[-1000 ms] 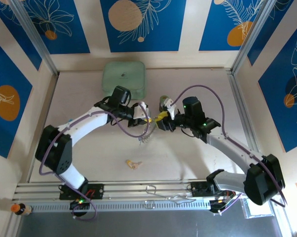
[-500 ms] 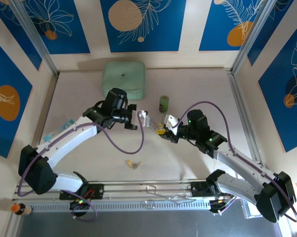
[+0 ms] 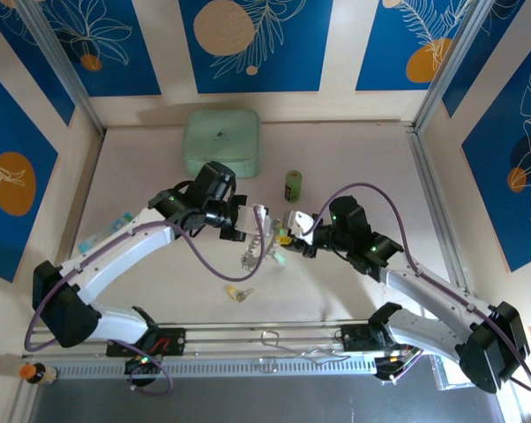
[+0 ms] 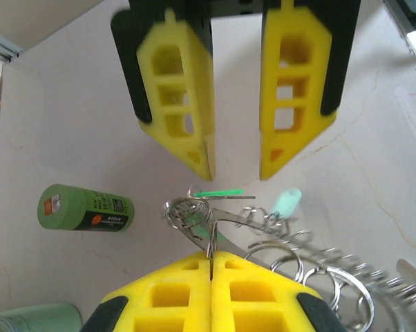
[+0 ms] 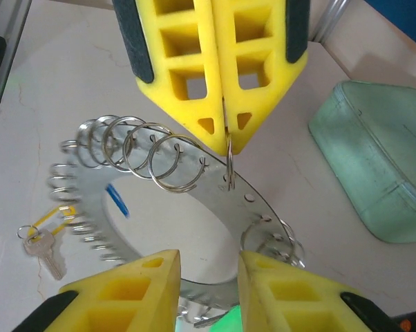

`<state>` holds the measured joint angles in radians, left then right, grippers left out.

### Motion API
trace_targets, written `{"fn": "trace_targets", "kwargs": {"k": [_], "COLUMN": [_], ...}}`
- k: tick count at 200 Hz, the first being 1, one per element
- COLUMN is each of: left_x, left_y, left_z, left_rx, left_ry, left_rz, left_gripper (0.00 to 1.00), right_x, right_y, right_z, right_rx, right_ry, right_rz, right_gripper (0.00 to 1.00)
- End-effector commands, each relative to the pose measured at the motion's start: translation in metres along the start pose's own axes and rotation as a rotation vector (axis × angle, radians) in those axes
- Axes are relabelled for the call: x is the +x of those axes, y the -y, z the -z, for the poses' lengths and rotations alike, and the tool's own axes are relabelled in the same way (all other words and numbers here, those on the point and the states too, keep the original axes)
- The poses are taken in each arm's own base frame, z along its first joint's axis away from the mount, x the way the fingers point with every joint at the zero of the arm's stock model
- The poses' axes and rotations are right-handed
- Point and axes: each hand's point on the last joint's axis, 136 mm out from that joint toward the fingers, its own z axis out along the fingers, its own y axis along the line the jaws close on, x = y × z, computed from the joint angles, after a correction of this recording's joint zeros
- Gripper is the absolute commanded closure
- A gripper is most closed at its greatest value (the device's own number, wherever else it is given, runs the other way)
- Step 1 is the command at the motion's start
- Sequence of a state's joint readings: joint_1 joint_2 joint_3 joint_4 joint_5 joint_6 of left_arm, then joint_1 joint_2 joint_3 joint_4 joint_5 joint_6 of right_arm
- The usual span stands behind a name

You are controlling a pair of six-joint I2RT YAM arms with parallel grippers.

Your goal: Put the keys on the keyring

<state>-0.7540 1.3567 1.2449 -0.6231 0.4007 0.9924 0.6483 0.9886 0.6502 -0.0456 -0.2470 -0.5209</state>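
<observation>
Left gripper (image 5: 226, 135) is pinching the keyring (image 5: 218, 190) by one thin loop, right gripper (image 5: 208, 259) is hovering spread beside it, and a bump could twist it free.

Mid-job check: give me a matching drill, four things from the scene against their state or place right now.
1 right gripper
2 mint-green box
3 left gripper
4 loose key

A shut on the keyring
B open
C loose on the table, off the keyring
D at the table's far edge

Pairs: 1-B, 2-D, 3-A, 4-C
</observation>
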Motion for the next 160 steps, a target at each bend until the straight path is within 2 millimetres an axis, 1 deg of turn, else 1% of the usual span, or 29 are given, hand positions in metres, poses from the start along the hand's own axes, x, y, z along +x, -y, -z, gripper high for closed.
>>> {"fn": "trace_targets", "kwargs": {"k": [1, 28, 78, 105, 123, 160], "left_x": [-0.018, -0.02, -0.021, -0.022, -0.021, -0.019], "left_y": [0.008, 0.01, 0.013, 0.014, 0.014, 0.012], "left_z": [0.009, 0.01, 0.006, 0.006, 0.006, 0.005], "left_rx": [0.041, 0.047, 0.048, 0.048, 0.047, 0.04], "left_ry": [0.054, 0.061, 0.069, 0.068, 0.061, 0.049], "left_rz": [0.031, 0.029, 0.007, 0.002, 0.002, 0.007], "left_gripper": [1.0, 1.0, 1.0, 1.0, 1.0, 1.0], "right_x": [-0.014, -0.022, -0.027, -0.028, -0.029, -0.029], "right_y": [0.001, -0.003, -0.009, -0.01, -0.011, -0.01], "right_z": [-0.003, -0.005, -0.012, -0.014, -0.014, -0.014], "right_rx": [-0.015, -0.036, -0.06, -0.063, -0.064, -0.061], "right_ry": [0.025, 0.07, 0.096, 0.101, 0.105, 0.106], "right_rz": [0.019, 0.003, -0.003, -0.001, 0.002, -0.001], "right_gripper": [0.71, 0.73, 0.73, 0.77, 0.81, 0.82]}}
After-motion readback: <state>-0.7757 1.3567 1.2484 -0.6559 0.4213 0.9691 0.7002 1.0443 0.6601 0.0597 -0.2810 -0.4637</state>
